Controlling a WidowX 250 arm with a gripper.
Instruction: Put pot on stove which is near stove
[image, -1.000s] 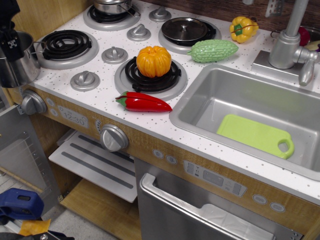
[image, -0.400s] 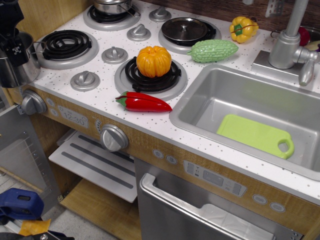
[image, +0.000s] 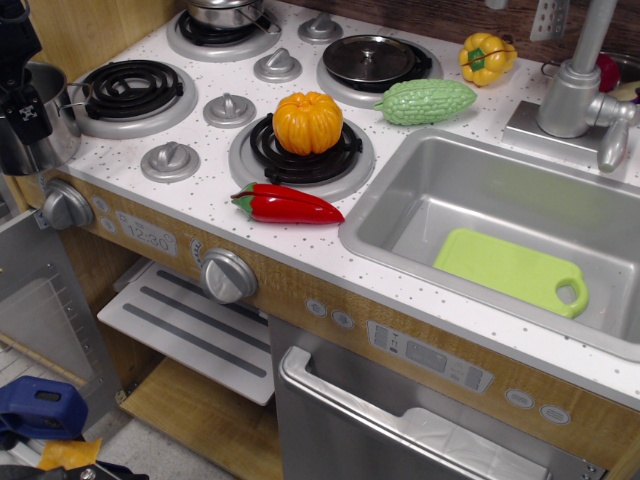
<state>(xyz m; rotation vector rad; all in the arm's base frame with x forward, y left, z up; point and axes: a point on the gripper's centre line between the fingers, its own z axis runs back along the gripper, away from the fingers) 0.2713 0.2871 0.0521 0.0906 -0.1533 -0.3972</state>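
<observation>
Claw (image: 22, 100) at far left edge, grip state can't tell, pot (image: 45, 120) right beside/behind it, off stove (image: 200, 150).

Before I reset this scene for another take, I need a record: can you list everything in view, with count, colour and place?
pot: 1, silver, far left edge, beside the stove
stove: 1, white speckled, four black coil burners
second steel pot: 1, silver, back left burner
lid: 1, dark, back right burner
pumpkin: 1, orange, front right burner
chilli: 1, red, counter front
bitter gourd: 1, green, behind the sink
bell pepper: 1, yellow, back
sink: 1, grey, right
cutting board: 1, lime green, in the sink
faucet: 1, silver, behind the sink
gripper: 1, black, at the pot; jaws unclear
</observation>
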